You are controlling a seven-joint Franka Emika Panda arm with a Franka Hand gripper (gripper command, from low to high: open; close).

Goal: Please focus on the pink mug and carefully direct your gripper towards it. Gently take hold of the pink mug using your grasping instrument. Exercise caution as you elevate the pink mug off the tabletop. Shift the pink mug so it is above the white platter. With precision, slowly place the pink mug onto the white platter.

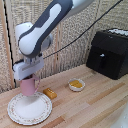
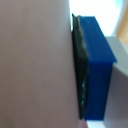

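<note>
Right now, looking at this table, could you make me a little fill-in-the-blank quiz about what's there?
1. The gripper is shut on a mug whose colour is ____.
2. The mug is above the rim of the round white ____, on the side away from the exterior camera.
3. The small white bowl holds something ____ in colour.
4. The boxy appliance at the exterior view's right is ____ in colour.

Missing words: pink; platter; yellow; black

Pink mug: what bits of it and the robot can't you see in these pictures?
- Exterior view: small dusty-pink mug, top hidden by the white boxy gripper.
- Exterior view: whether it touches the round white platter, too small.
- Wrist view: blue finger against a pink blur.
</note>
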